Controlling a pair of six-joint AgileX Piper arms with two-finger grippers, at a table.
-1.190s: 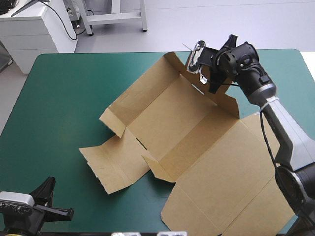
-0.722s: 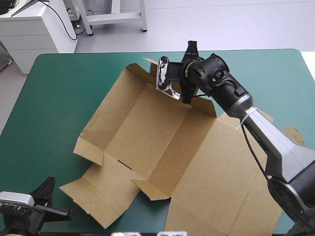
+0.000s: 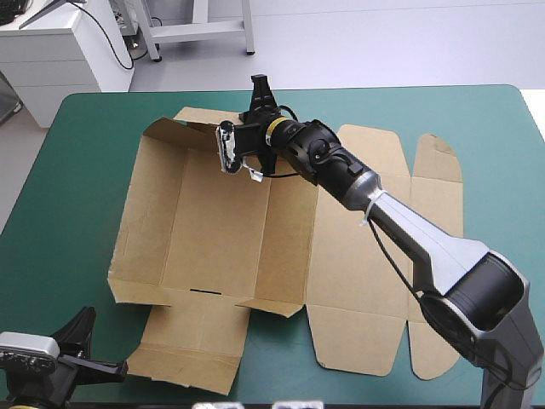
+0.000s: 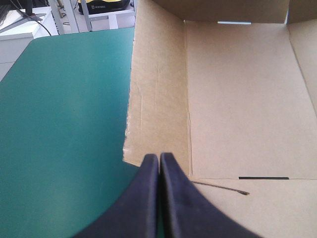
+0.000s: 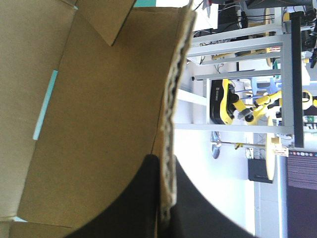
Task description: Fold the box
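High view: the brown box (image 3: 213, 230) lies opened out across the middle of the teal-green cover (image 3: 85, 162), with most of its panels flat. My right gripper (image 3: 255, 119) is at the box's far wall, and my right arm stretches above the flat lid panels.

Right wrist view: my two black fingers (image 5: 143, 198) pinch that wall's corrugated edge (image 5: 171, 99), one finger on each face. The board rises straight ahead from between them. Beside the inner finger spreads the inside of the box, with a narrow slot (image 5: 44, 104) where the cover shows through.

Left wrist view: my left gripper (image 4: 159, 166) is pressed together into one point and holds nothing. The box's nearest corner lies just ahead of its tip. Ahead and to one side runs the box's floor, with a dark slot (image 4: 263, 177). Bare cover fills the other side.
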